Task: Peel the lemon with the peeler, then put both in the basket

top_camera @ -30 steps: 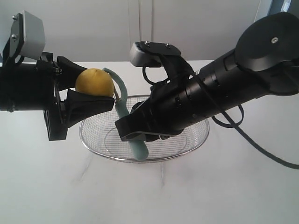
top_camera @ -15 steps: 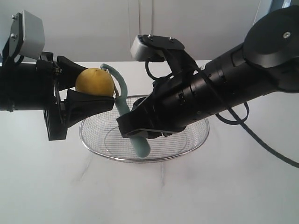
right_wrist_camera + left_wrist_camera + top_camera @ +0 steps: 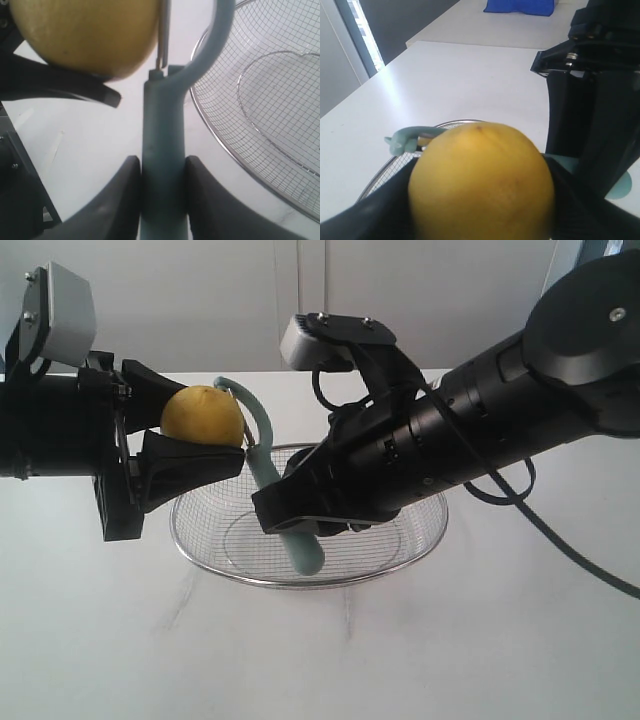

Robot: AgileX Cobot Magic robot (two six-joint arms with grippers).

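Note:
My left gripper is shut on the yellow lemon, holding it in the air above the basket's left rim. The lemon fills the lower middle of the left wrist view. My right gripper is shut on the teal handle of the peeler, which stands nearly upright. The peeler's loop head and metal blade lie against the lemon on its right side. Both black fingers press the handle. The silver wire-mesh basket sits on the white table under both grippers.
The right arm stretches over the basket from the upper right, with a cable hanging toward the table. A blue object lies far back on another surface. The white table spreads in front of the basket.
The right gripper has lifted the peeler slightly, so its head slid up along the lemon's right side. The left gripper and lemon have stayed still.

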